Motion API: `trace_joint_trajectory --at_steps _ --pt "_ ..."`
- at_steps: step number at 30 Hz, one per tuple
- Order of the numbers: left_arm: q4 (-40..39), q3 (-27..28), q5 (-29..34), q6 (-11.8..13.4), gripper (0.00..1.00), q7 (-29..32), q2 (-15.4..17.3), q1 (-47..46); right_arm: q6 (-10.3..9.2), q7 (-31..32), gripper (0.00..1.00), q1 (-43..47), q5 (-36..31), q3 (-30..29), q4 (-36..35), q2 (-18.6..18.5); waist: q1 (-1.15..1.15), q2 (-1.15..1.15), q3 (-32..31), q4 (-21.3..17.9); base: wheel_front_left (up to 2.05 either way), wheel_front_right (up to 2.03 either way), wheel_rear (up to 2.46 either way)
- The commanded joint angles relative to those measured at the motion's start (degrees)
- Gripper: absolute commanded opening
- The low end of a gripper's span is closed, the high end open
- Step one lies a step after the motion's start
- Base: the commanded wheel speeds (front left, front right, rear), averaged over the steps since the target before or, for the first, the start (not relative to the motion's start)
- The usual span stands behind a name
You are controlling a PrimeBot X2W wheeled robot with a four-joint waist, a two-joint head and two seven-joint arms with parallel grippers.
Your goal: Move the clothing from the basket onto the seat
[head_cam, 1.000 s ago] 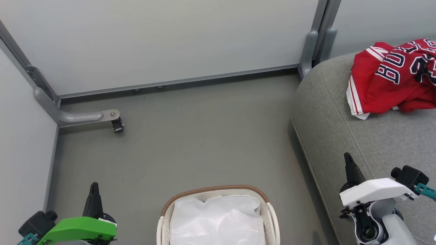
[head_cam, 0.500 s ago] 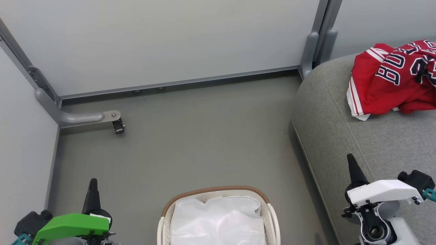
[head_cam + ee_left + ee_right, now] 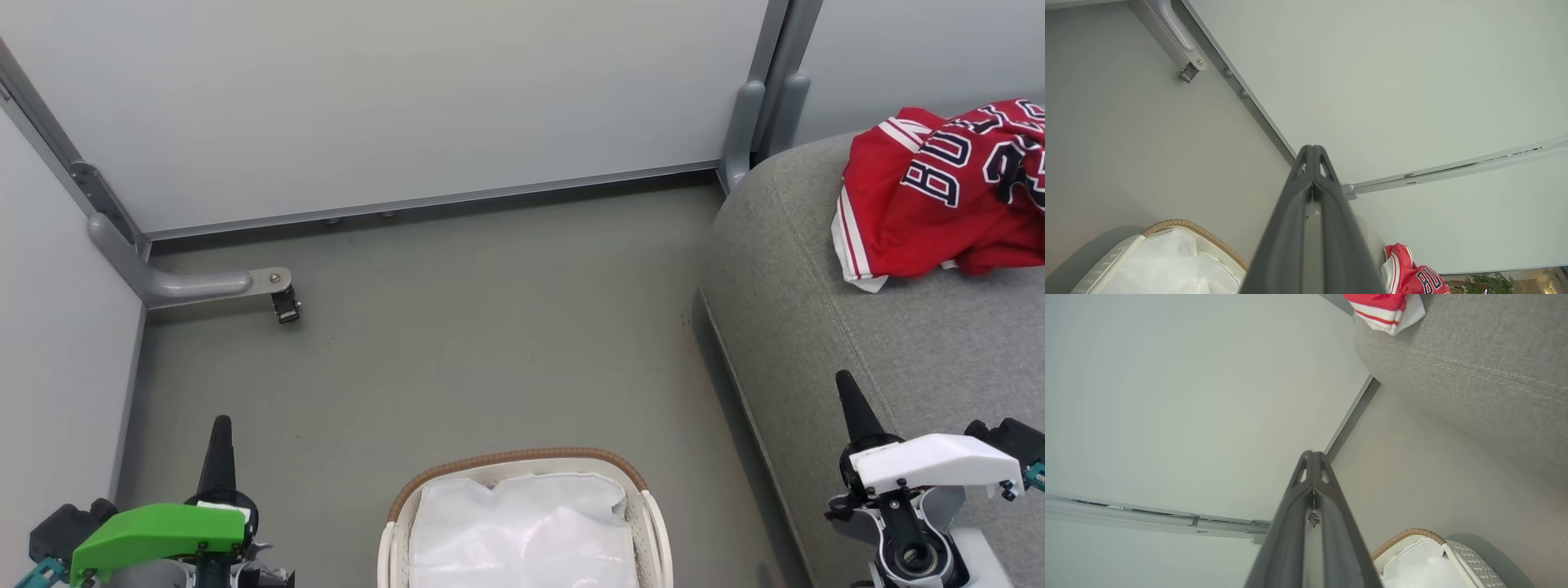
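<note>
Appears finished, with the clothing (image 3: 939,204) crumpled at two o'clock on the seat (image 3: 857,327), the basket (image 3: 514,457) at six o'clock holding just a white sheet (image 3: 522,531), and the left gripper (image 3: 220,433) and right gripper (image 3: 847,392) both clenched on nothing.

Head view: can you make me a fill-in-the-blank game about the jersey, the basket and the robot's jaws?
1. The jersey on the grey seat is bright ____.
2. The basket holds a crinkled ____ sheet.
3. The left gripper and the right gripper both have their jaws ____.
Missing words: red, white, shut.
</note>
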Motion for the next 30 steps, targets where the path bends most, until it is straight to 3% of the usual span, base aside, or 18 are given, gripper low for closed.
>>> trace_joint_trajectory --at_steps 1,30 --pt "-0.62 0.22 -1.60 -0.01 0.00 0.33 0.17 -1.40 -0.03 0.44 0.00 0.11 1.58 -0.30 -0.88 -0.37 0.00 0.00 -0.03 0.02 0.00 0.00 0.00" --pt "-2.34 1.07 -14.84 -0.02 0.00 4.13 0.12 -2.22 -0.04 4.22 0.00 1.92 15.67 -1.69 -3.67 -0.48 0.00 0.00 -0.64 0.33 0.00 0.00 0.00"
